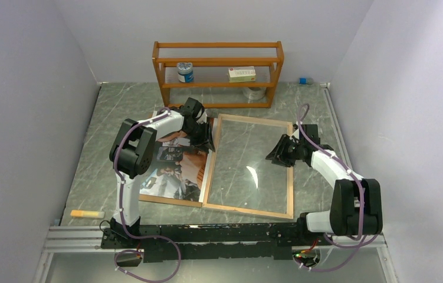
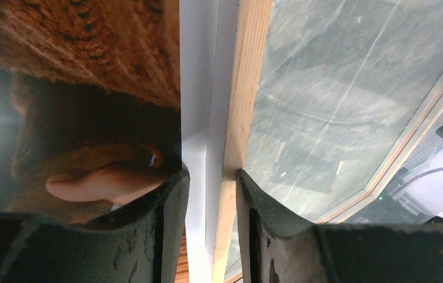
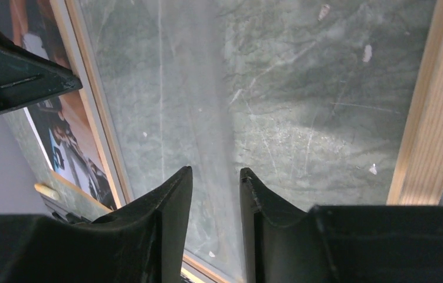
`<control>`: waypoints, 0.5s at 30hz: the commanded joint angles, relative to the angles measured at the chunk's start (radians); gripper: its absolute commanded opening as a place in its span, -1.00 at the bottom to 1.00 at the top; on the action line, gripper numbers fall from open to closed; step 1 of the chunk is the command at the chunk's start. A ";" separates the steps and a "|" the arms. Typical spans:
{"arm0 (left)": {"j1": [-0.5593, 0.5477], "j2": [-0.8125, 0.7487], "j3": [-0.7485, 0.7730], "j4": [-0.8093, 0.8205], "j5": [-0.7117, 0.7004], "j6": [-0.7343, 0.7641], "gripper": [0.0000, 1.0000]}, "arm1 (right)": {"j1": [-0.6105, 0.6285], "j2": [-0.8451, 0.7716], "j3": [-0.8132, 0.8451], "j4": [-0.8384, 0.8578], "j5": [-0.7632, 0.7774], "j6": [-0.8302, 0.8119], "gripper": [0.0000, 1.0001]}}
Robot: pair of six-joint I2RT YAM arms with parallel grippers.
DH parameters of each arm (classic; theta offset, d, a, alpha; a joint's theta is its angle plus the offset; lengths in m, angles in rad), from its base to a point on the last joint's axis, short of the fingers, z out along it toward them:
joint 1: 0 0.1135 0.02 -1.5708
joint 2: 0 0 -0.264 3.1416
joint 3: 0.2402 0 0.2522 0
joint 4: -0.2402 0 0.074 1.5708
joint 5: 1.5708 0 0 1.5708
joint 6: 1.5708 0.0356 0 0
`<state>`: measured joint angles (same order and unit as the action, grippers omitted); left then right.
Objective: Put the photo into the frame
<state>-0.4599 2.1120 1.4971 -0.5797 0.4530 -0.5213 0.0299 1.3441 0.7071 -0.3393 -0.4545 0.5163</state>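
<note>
The frame (image 1: 249, 207) lies flat mid-table, wood-coloured back rim up, marble showing through its clear pane. The photo (image 1: 174, 168) lies beside it on the left, on a brown backing board (image 1: 163, 199). My left gripper (image 1: 204, 138) is near the middle of the frame's left rim. In the left wrist view the left gripper (image 2: 212, 172) straddles the white-and-wood rim (image 2: 248, 88), fingers against both sides, with the photo (image 2: 89, 88) to its left. My right gripper (image 1: 275, 154) hovers over the pane near the right rim. The right gripper (image 3: 216, 170) is open and holds nothing.
An orange shelf rack (image 1: 219, 71) stands at the back with a jar (image 1: 185, 72), a small box (image 1: 242, 73) and a tape roll (image 1: 256, 92). A yellow-orange stick (image 1: 87, 213) lies at the front left. Walls close in on both sides.
</note>
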 commanded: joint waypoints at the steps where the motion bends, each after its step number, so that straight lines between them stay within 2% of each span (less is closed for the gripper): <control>1: -0.007 0.029 -0.039 0.038 -0.148 0.013 -0.19 | -0.010 -0.054 -0.039 0.077 0.021 0.035 -0.19; 4: -0.004 0.030 -0.044 0.035 -0.190 0.012 -0.21 | -0.011 -0.054 -0.040 0.036 0.064 0.022 -0.21; 6: 0.005 0.024 -0.051 0.034 -0.225 0.003 -0.23 | -0.013 -0.057 -0.037 0.006 0.099 0.021 -0.29; 12: 0.040 0.013 -0.065 0.057 -0.195 0.017 -0.19 | -0.012 -0.024 -0.005 -0.077 0.117 -0.006 -0.90; 15: 0.048 0.003 -0.064 0.074 -0.146 0.052 -0.11 | -0.013 0.007 0.015 -0.103 0.097 -0.030 -0.98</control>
<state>-0.4450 2.0953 1.4708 -0.5304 0.4297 -0.5404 0.0193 1.3224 0.6731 -0.3748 -0.3569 0.5198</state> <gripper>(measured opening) 0.423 0.032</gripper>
